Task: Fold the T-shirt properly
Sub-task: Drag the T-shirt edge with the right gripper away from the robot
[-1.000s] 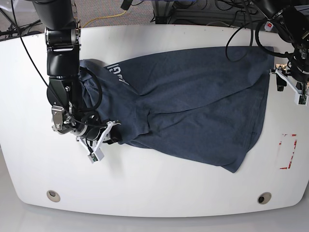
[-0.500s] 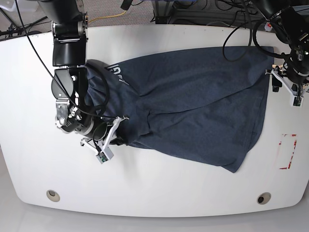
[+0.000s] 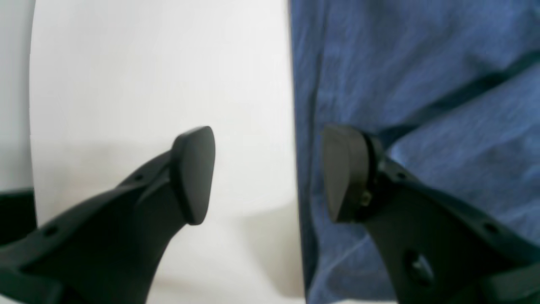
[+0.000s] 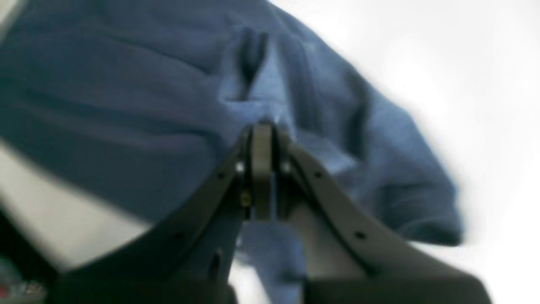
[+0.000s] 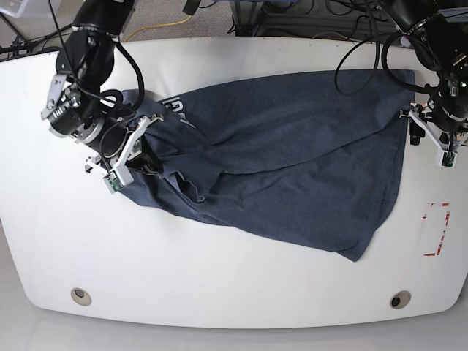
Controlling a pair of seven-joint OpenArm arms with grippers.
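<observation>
The dark navy T-shirt (image 5: 292,161) lies spread and wrinkled across the white table (image 5: 219,278), with part of its white lettering (image 5: 176,110) showing at the upper left. My right gripper (image 5: 148,156) is on the base view's left, shut on a bunched fold of the T-shirt (image 4: 295,84); its jaws (image 4: 261,139) are pressed together on the cloth. My left gripper (image 5: 430,139) stands open at the shirt's right edge. In the left wrist view the gripper (image 3: 268,173) straddles the T-shirt (image 3: 422,84) hem, one finger over cloth and the other over bare table.
A red tape rectangle (image 5: 436,229) marks the table at the right. Two round holes (image 5: 80,295) (image 5: 399,299) sit near the front edge. Cables and dark equipment (image 5: 292,14) lie behind the table's back edge.
My right gripper has travelled up and to the left from the near-left area, dragging the shirt's left portion with it. The left gripper has shifted only slightly.
</observation>
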